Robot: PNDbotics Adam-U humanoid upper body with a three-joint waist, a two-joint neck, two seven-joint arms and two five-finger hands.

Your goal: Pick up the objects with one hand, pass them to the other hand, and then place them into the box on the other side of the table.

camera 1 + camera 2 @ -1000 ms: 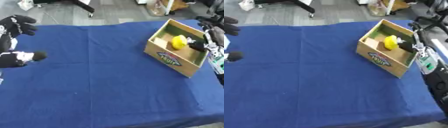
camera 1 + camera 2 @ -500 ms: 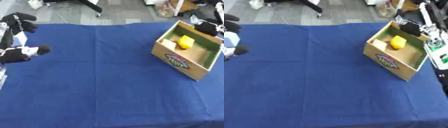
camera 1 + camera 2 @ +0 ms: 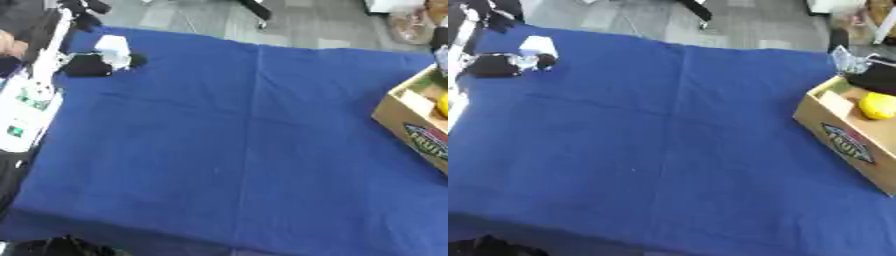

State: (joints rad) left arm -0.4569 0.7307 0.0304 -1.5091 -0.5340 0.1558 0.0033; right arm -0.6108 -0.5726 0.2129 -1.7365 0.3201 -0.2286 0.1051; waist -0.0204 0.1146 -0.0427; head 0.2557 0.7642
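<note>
One yellow fruit (image 3: 878,105) already lies inside the cardboard box (image 3: 843,136) at the desk's (image 3: 675,150) right edge. The left hand (image 3: 502,63) is in the air far across on the left, its fingers unreadable; the right hand (image 3: 878,76) is nearer, beside the box, its state likewise unclear.
</note>
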